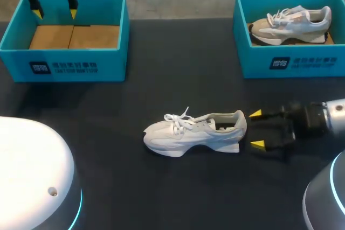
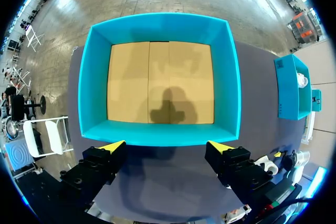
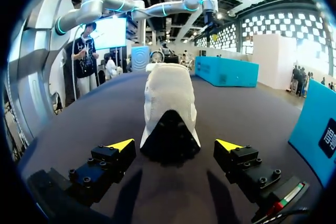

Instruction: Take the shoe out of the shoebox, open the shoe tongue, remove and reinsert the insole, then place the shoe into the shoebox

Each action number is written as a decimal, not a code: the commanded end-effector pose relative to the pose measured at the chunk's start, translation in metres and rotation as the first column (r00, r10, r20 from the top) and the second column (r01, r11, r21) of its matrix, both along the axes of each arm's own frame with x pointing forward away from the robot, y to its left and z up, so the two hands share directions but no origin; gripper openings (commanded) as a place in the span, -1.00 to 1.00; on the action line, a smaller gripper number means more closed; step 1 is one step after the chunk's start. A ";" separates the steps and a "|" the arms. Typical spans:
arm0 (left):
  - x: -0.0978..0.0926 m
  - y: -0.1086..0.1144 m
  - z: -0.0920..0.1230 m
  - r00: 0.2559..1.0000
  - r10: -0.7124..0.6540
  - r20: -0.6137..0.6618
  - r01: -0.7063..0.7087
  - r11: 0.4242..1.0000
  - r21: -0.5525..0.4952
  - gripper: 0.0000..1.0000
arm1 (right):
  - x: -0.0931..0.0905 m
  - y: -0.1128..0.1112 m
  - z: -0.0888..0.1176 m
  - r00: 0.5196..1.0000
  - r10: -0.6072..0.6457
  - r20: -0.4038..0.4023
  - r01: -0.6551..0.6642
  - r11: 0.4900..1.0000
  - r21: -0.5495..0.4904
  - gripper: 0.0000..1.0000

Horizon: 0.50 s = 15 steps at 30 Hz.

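A: What does everything rest on?

B: A dark matte table [image 1: 161, 74]; the left shoebox [image 1: 16, 36], teal card, sits at its far left with its brown cardboard floor [image 1: 73, 37] in plain view; the right shoebox [image 1: 240, 30], the same teal, sits at the far right with a beige sneaker [image 1: 291, 21] lying inside.

A: And the task's shoe?

B: The white sneaker [image 1: 194, 132] stands on its sole on the table near the middle, well apart from both boxes; toe to the left, heel to the right, laces loose over the tongue.

A: The fingers?

B: The left gripper [image 1: 54, 13] hangs above the left shoebox, toward its near wall, fingers spread wide with nothing between them; its wrist view takes in the whole box ahead. The right gripper [image 1: 256, 129] lies low over the table just behind the sneaker's heel, fingers equally wide apart, one to each side of the heel's line; it grips nothing, and from above a small gap to the heel shows.

A: Any writing?

B: A dark logo [image 1: 63, 67] is printed on the left shoebox's front wall, and a like one on the right shoebox's; the characters are too small to make out.
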<state>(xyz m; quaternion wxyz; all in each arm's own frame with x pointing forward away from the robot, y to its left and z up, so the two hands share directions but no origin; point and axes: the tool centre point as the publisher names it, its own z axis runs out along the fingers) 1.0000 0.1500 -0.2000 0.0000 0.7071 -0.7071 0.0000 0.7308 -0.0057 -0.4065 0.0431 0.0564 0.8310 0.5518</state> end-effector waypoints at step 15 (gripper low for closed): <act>0.000 0.000 0.000 1.000 0.000 0.000 0.000 1.000 0.000 1.00 | -0.005 -0.029 0.017 0.999 0.036 0.034 -0.037 0.999 0.030 1.00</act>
